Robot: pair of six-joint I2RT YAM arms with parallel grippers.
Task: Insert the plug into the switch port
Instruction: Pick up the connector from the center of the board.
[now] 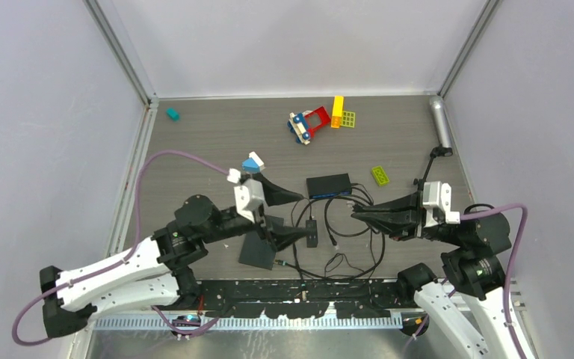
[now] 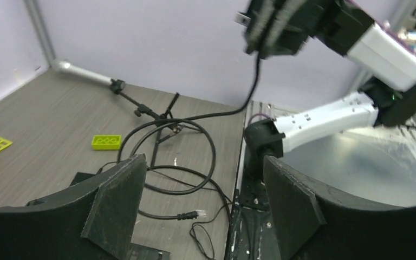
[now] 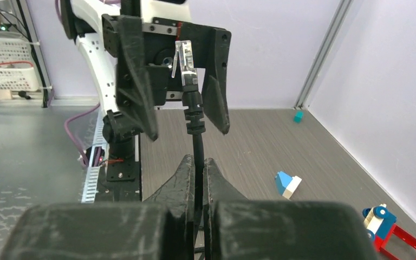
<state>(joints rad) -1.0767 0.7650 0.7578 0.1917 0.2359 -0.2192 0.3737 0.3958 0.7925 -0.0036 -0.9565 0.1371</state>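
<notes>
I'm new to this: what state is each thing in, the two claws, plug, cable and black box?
left gripper: open, holding nothing.
right gripper: shut on the cable below the plug.
plug: held up in the air, not inserted.
cable: pinched, the rest looped loosely on the table.
switch: lying flat on the table, away from the plug.

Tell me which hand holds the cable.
The right hand, shut on the black cable just below its clear plug; the left hand is open and empty.
</notes>
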